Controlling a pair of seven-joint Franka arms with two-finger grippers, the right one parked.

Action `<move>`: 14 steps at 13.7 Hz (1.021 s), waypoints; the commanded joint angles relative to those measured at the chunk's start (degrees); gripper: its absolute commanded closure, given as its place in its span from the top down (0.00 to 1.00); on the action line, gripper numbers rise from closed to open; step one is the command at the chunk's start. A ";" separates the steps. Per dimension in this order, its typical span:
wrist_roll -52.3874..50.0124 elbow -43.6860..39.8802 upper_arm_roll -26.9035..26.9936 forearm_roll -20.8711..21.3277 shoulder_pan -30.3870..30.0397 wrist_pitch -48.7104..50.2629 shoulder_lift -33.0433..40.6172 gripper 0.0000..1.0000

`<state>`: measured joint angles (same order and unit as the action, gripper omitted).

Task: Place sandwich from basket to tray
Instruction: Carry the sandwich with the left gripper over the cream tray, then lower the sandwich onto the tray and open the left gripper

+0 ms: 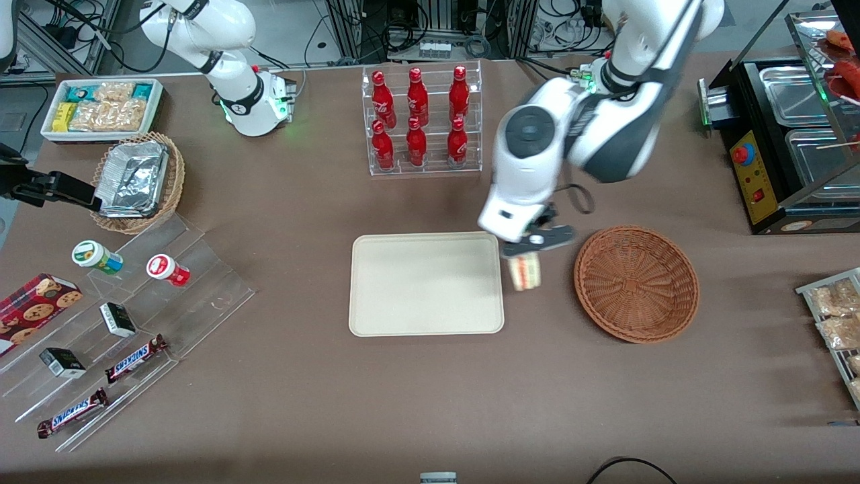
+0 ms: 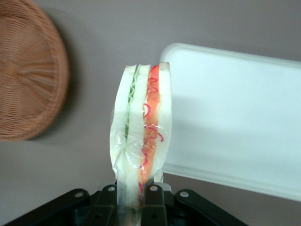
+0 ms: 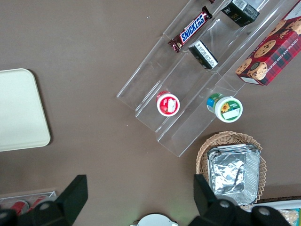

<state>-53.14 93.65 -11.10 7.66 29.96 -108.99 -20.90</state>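
Observation:
My left gripper [image 1: 526, 254] hangs above the table between the tray [image 1: 426, 283] and the basket [image 1: 635, 283], shut on the sandwich [image 1: 525, 271]. In the left wrist view the sandwich [image 2: 141, 136] is a plastic-wrapped white wedge with red and green filling stripes, pinched between the black fingers [image 2: 104, 202] of the gripper [image 2: 130, 197]. The cream tray [image 2: 235, 117] lies just beside the sandwich; its nearest edge almost reaches it. The dark wicker basket [image 2: 29, 70] holds nothing and lies toward the working arm's end.
A clear rack of red bottles [image 1: 421, 121] stands farther from the front camera than the tray. Clear stepped shelves [image 1: 127, 323] with snacks, a tan basket with a foil container [image 1: 136, 180] and a white snack bin [image 1: 102, 107] lie toward the parked arm's end. A black appliance [image 1: 786, 148] stands at the working arm's end.

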 commanded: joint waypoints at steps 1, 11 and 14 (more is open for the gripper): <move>-2.41 -9.60 0.64 0.69 5.27 -1.12 -9.93 0.00; -5.13 -12.87 1.16 5.76 11.96 -16.60 -23.57 0.00; -5.22 -14.89 1.25 6.23 11.79 -17.04 -25.50 0.00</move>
<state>-57.21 82.43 -10.62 12.53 40.86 -126.40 -44.42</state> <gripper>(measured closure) 0.846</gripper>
